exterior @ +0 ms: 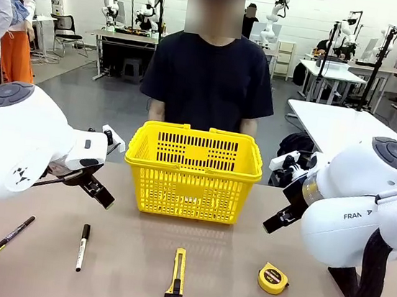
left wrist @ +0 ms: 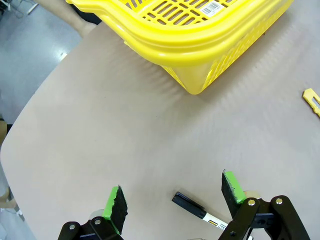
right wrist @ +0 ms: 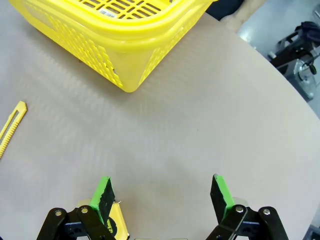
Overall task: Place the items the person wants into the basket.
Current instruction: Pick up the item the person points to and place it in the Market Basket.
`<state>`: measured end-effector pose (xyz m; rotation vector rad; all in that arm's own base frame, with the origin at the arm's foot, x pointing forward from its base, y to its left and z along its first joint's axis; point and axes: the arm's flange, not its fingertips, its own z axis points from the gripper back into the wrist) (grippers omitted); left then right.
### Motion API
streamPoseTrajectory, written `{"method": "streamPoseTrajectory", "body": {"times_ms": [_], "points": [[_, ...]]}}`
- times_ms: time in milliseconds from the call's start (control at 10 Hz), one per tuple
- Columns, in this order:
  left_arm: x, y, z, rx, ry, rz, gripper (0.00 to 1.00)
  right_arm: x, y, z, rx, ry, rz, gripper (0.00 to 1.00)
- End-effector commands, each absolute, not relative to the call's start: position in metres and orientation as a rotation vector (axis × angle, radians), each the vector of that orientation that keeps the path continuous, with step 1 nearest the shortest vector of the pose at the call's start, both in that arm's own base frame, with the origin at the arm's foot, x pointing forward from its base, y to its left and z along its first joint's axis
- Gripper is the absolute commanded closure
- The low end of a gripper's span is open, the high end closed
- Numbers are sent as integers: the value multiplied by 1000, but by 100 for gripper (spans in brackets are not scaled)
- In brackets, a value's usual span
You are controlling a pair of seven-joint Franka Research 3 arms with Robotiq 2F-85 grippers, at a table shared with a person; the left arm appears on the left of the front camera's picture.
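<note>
Far left on the counter (exterior: 127, 256) lies the pen (exterior: 11, 235), the marker (exterior: 82, 246) just right of it, cap pointing away from the robot. The left claw (left wrist: 174, 186) hovers over the marker, spread wide, holding nothing. The basket (exterior: 182, 167) stands mid-counter in front of the person (exterior: 209, 77). The knife (exterior: 177, 276) lies near it, then the tape (exterior: 272, 278). The right claw (right wrist: 160, 182) hangs above the tape, spread too, gripping nothing.

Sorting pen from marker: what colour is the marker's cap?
Black, on the white marker; best seen in the front view.
</note>
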<state>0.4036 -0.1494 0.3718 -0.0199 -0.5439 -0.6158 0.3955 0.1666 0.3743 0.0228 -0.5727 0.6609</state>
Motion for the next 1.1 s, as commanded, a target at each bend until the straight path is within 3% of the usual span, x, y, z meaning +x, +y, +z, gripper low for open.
{"method": "streamPoseTrajectory", "body": {"times_ms": [0,900,1000], "points": [[404,-149,372,-20,-544,-616,0,396,167,374,23,-573,661,0],[404,-149,372,-20,-544,-616,0,396,167,374,23,-573,661,0],[391,-155,382,-26,-569,-619,0,378,170,388,-22,-600,663,0]]}}
